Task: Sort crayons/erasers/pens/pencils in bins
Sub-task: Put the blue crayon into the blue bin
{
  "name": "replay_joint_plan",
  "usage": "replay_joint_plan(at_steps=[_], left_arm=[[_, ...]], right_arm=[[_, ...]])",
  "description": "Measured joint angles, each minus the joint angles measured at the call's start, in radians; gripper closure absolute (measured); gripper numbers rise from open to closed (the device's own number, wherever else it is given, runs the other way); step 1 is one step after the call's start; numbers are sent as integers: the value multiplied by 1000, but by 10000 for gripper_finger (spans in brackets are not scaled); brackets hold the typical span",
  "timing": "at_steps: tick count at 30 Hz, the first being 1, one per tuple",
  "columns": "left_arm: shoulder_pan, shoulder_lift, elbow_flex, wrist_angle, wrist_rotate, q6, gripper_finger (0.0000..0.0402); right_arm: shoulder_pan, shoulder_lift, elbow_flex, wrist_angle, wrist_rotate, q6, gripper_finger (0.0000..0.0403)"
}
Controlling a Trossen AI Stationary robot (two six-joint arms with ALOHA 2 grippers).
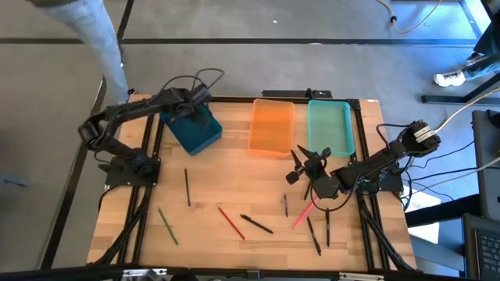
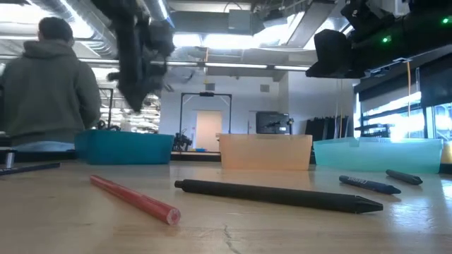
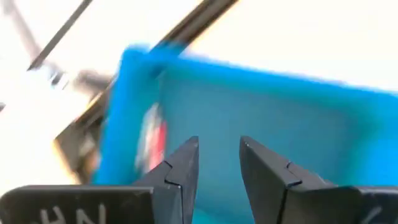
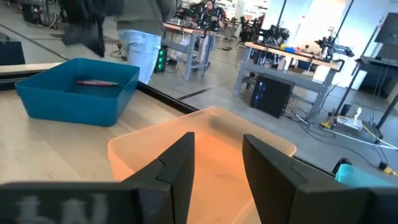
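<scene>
Both arms are dark, near-black, built of slim jointed links on black bases. The left arm (image 1: 129, 113) carries thin black cables that loop at 1 o'clock from its wrist. The right arm (image 1: 383, 160) ends at 2 o'clock in a white-labelled black joint, with loose cables around its base. Each wrist view shows two black wedge-shaped fingers (image 3: 180, 174) with stepped inner faces, mounted on a flat black bar with faint pale lettering.
</scene>
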Motion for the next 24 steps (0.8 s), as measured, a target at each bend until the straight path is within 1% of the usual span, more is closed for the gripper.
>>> replay_joint_plan(at_steps=[3,5,7,8,9,12,14,16,18,21,24], left_arm=[[-147,-47,-6,133,83,-40,294],[-264,-54,-21,277,195,-105,294],[-390,-48,-35,455,302,-115,294],[-459,-36,-36,553,323,-96,294],[-526,-18,-36,637,322,-64,294],[-673,45,-38,792,279,30,294],[-712,89,-14,844,268,36,294],[-720,136,34,859,290,35,294],[-718,194,77,853,333,61,294],[-707,299,156,822,382,126,294],[-690,399,244,787,396,199,294]], right_arm=[[0,0,0,-25,0,21,264],[0,0,0,-27,0,12,264],[7,-1,0,-26,2,-12,264],[15,-3,0,-27,12,-32,264],[21,-6,0,-25,28,-42,264],[49,-9,0,-22,104,-63,264],[69,-9,0,13,179,-61,264],[80,-14,0,48,183,-71,264],[83,-32,-1,96,184,-90,264],[93,-53,0,103,185,-95,264],[123,-74,0,122,185,-111,264]])
